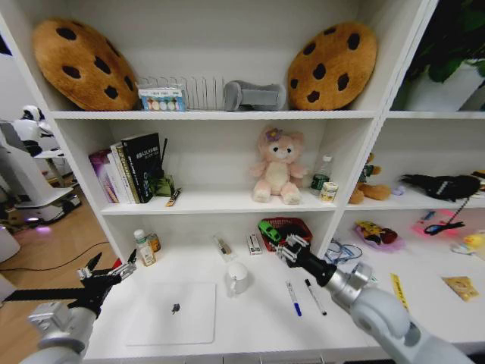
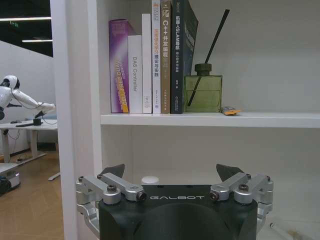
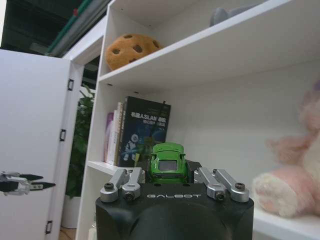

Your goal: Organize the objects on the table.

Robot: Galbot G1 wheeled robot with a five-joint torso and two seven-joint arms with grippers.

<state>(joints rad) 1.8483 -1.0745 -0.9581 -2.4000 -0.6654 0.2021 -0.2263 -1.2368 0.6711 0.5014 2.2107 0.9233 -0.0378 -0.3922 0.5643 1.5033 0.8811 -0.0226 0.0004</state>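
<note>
My right gripper [image 1: 288,244] hovers above the back of the white table [image 1: 258,326], shut on the tiny green toy car [image 1: 268,230]. In the right wrist view the car [image 3: 168,161] sits level between the jaws of that gripper [image 3: 168,169]. My left gripper [image 1: 110,265] is open at the table's left end, near two small bottles [image 1: 144,248]. In the left wrist view it [image 2: 171,171] holds nothing, and a white bottle cap [image 2: 150,179] shows just beyond it. The silver laptop [image 1: 173,312], white mug [image 1: 237,278], blue pen [image 1: 293,298] and black pen [image 1: 315,296] lie on the table.
A red mesh basket [image 1: 292,226] stands right behind the held car. Two small items [image 1: 223,246] lie by the back wall. The shelf above carries books [image 1: 125,171], a green diffuser [image 2: 202,92] and a pink plush [image 1: 277,167]. The shelf upright [image 1: 333,220] is close on the right.
</note>
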